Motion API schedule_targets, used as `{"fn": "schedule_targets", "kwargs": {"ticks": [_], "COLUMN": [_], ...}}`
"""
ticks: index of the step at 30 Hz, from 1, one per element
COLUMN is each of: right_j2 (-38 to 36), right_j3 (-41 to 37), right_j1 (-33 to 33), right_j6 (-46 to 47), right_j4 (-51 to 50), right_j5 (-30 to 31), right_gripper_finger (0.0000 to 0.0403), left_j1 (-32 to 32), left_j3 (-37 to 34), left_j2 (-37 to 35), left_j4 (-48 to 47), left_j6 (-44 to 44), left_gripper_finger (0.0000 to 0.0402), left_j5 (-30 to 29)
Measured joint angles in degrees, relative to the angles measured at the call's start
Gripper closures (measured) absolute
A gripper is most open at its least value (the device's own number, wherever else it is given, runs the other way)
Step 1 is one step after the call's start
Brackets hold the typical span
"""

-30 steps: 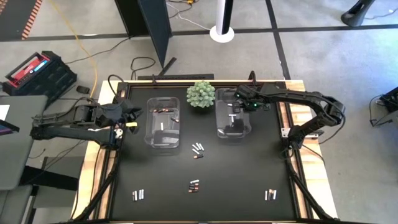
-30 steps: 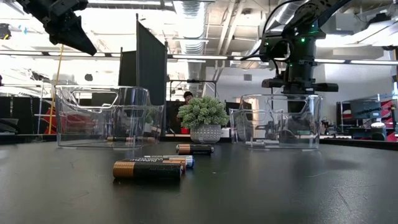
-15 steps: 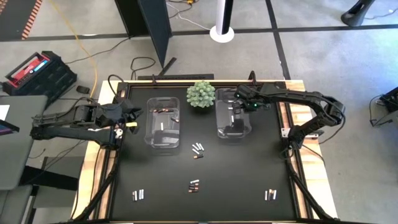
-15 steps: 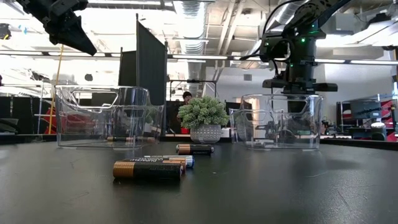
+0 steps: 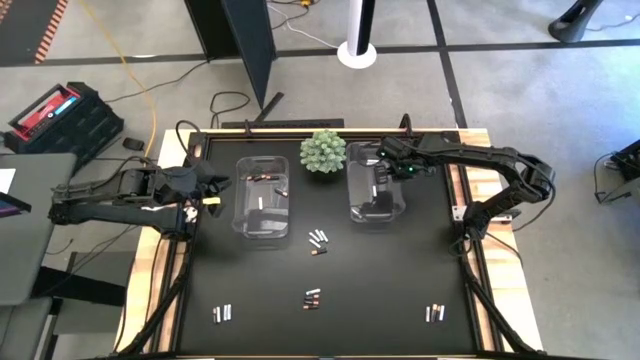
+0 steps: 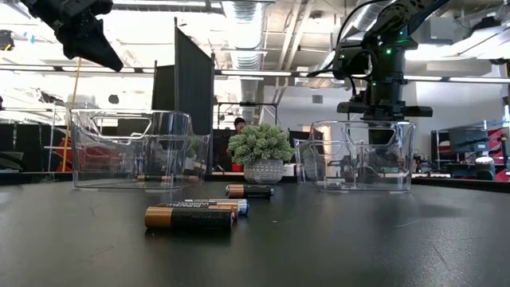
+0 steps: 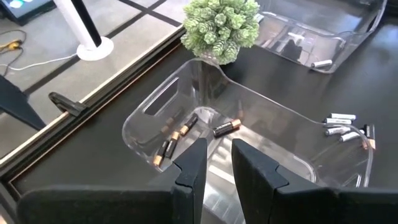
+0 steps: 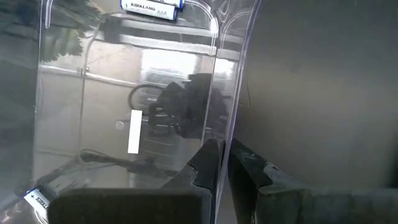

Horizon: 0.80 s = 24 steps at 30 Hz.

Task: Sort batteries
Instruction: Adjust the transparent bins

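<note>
Two clear bins stand at the table's far side. The left bin (image 5: 240,200) holds dark batteries with copper ends (image 7: 226,127). The right bin (image 5: 352,195) holds pale batteries (image 8: 152,6). More batteries lie loose on the black table in small groups (image 5: 317,240), (image 5: 313,298), (image 5: 223,313), (image 5: 434,313). My right gripper (image 8: 224,163) points down over the right bin, close to its wall (image 8: 233,93). Its fingers stand a narrow slit apart with the bin's wall between them. My left gripper (image 7: 216,165) hangs raised at the table's left edge beside the left bin, narrowly open and empty.
A green spiky plant in a pot (image 5: 323,152) stands between the two bins at the far edge. Two dark batteries (image 6: 191,217) lie nearest the low camera. The black table between the loose groups is bare. A person shows far behind the plant (image 6: 240,123).
</note>
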Motion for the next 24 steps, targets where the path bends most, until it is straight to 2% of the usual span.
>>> {"fn": "schedule_targets", "kwargs": {"ticks": [6, 10, 14, 19, 24], "right_j2": [-0.02, -0.02, -0.02, -0.02, -0.03], "right_j3": [0.00, 0.00, 0.00, 0.00, 0.00], "right_j1": [0.00, 0.00, 0.00, 0.00, 0.00], "right_j6": [-0.24, -0.25, -0.24, -0.23, -0.21], "right_j4": [-0.04, -0.04, -0.04, 0.00, 0.60], "right_j5": [0.02, 0.02, 0.02, 0.02, 0.02], "right_gripper_finger": [0.0350, 0.0350, 0.0350, 0.0350, 0.0350], "left_j1": [0.00, 0.00, -0.02, -0.02, 1.84], "left_j3": [0.01, 0.01, 0.01, 0.01, 0.01], "left_j2": [0.83, 1.76, 3.26, 5.17, 8.33], "left_j4": [-0.26, 0.07, 0.30, -0.39, -3.06], "left_j6": [-1.71, -1.50, -2.19, -16.23, -26.32], "left_gripper_finger": [0.0314, 0.0278, 0.0244, 0.0236, 0.0244], "left_j5": [0.80, 1.31, -1.57, -2.96, -5.21]}}
